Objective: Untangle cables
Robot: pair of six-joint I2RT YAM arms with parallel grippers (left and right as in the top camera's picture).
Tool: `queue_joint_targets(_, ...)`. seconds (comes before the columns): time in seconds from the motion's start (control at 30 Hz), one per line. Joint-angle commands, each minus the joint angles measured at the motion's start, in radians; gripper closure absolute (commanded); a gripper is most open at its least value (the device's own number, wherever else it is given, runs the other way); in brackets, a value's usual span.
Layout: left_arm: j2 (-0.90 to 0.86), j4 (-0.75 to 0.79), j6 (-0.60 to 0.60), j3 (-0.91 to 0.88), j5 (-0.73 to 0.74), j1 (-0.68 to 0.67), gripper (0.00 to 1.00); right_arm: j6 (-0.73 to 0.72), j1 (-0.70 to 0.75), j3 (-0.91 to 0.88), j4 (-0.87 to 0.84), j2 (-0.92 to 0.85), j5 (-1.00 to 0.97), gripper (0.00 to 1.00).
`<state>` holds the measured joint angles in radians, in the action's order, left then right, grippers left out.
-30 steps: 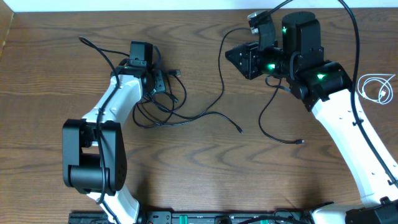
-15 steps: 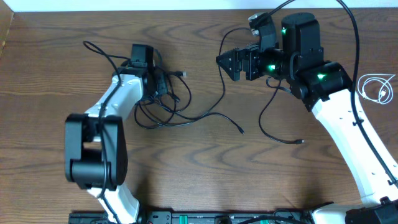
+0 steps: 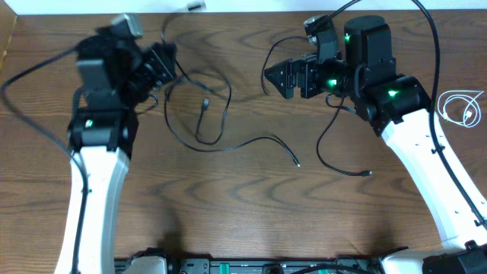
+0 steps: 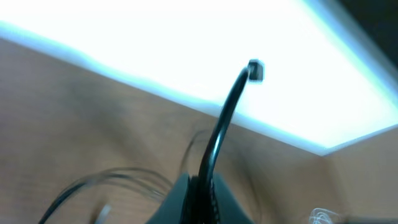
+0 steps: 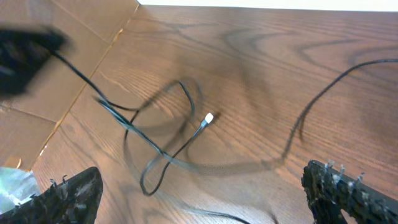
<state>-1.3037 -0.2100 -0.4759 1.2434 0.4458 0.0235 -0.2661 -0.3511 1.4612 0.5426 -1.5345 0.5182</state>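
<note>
High over the table's back left, my left gripper (image 3: 161,61) is shut on a black cable (image 3: 199,122). In the left wrist view the cable (image 4: 219,130) rises out of the closed gripper (image 4: 202,200) to its small plug (image 4: 255,70). The rest hangs in blurred loops and trails right to an end (image 3: 297,162) on the wood. My right gripper (image 3: 275,76) stands wide open with nothing between its fingers (image 5: 69,196); the loops (image 5: 163,140) lie beyond it. A second black cable (image 3: 329,129) curves under the right arm. The white cable (image 3: 461,106) is coiled at the far right.
The wooden table (image 3: 243,213) ends at a white strip along the back edge (image 3: 243,6), close to the lifted plug. Thick black arm wires (image 3: 435,46) arc over the right arm. A cardboard-coloured surface (image 5: 37,124) borders the table's left side.
My left arm has risen and swung back-left with its gripper shut on the black cable, pulling the tangle up into looser loops. The right gripper has opened wide and stayed in place.
</note>
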Motion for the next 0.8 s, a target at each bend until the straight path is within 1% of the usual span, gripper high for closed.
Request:
queue_joint_targets(0.0,0.096,0.164,-0.114,0.006,0.034,0.004,0.92,0.006,-0.004,0.005,0.001,-0.005,-0.004,0.01)
queue_joint_targets(0.1,0.142,0.328,-0.132,0.006,-0.011,0.004,0.92,0.006,-0.004,0.005,0.001,-0.005,-0.004,0.01)
queue_joint_targets(0.17,0.157,0.388,-0.133,0.006,-0.069,0.004,0.92,0.006,-0.004,0.005,0.001,-0.005,-0.005,0.01)
queue_joint_targets(0.23,0.159,0.408,-0.137,0.006,-0.107,0.004,0.93,0.006,-0.004,0.005,0.001,-0.005,-0.005,0.01)
queue_joint_targets(0.43,0.137,0.396,-0.152,0.006,-0.126,0.004,0.92,0.006,-0.004,0.005,0.001,-0.005,-0.005,0.01)
queue_joint_targets(0.5,0.12,0.397,-0.214,0.006,-0.156,0.004,0.92,0.006,-0.004,0.005,0.001,-0.005,-0.005,0.01)
queue_joint_targets(0.6,0.095,0.369,-0.369,0.006,-0.182,0.004,0.92,0.005,-0.004,0.005,0.001,-0.005,-0.005,0.01)
queue_joint_targets(0.63,0.084,0.336,-0.434,0.006,-0.182,0.004,0.92,0.006,-0.004,0.005,0.001,-0.005,-0.004,0.01)
queue_joint_targets(0.7,0.076,0.295,-0.466,0.006,-0.182,0.005,0.93,0.006,-0.004,0.005,0.001,-0.005,-0.004,0.01)
queue_joint_targets(0.77,0.073,0.246,-0.465,0.006,-0.189,0.005,0.92,0.006,-0.004,0.005,0.001,-0.005,-0.005,0.01)
